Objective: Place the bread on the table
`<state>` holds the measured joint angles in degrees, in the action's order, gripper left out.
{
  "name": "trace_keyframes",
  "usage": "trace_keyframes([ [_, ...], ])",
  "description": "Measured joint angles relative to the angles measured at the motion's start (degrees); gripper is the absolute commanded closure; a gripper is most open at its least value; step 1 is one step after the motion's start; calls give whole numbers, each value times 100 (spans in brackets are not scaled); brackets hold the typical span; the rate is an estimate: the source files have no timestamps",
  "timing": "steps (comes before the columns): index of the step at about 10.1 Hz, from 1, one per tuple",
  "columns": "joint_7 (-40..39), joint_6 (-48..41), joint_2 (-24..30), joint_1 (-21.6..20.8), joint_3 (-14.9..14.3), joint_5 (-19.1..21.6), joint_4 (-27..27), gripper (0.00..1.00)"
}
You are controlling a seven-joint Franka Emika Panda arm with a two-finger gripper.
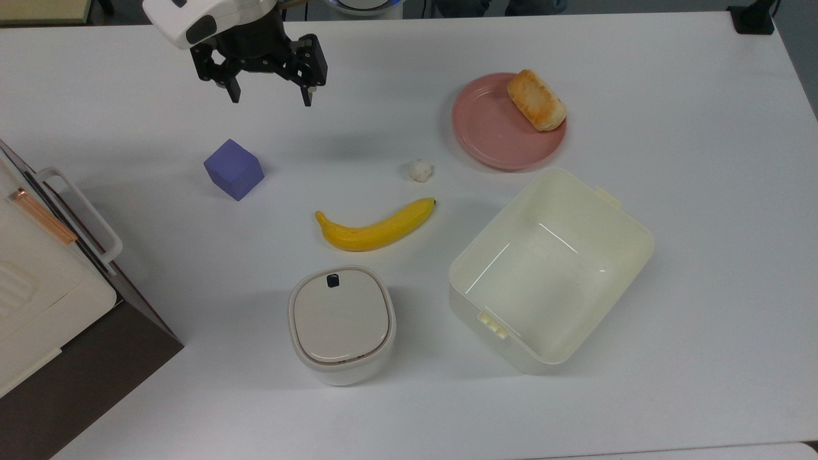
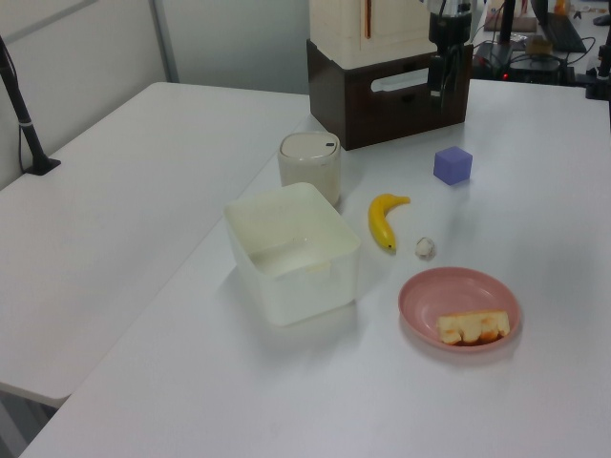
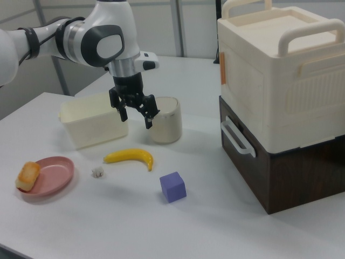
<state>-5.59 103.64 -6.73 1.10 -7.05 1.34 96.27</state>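
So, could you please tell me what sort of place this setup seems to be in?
Probably a robotics lab or office. A Franka arm's gripper hangs, jaws open, over a white table of test props: bread on a pink plate, a banana, a purple cube.

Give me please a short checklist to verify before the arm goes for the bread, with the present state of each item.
1. Tool open, holding nothing: ok.
2. Bread reachable from above, uncovered: ok.
3. Bread lying steady: ok; it rests on the pink plate near the rim.
4. Path from tool to bread free of tall things: ok, as far as the top view shows.
5. Bare table near the plate for placing: ok.
6. Grip strength suited to the bread: cannot tell.
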Motion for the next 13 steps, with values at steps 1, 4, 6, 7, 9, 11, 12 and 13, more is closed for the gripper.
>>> trace_keyframes([
  [1,0,-59,0,0,1,0,0,0],
  [4,0,-198,10,5,1,-3,-39,0],
  [6,0,-202,10,5,1,-3,-48,0],
  [7,0,-205,10,8,1,-3,-48,0],
  [9,0,-208,10,11,1,-3,-48,0],
  [11,0,-208,10,1,5,-3,-48,0],
  [12,-1,-208,8,0,14,-3,-48,11],
  [13,-1,-208,3,-3,22,-3,-48,29],
])
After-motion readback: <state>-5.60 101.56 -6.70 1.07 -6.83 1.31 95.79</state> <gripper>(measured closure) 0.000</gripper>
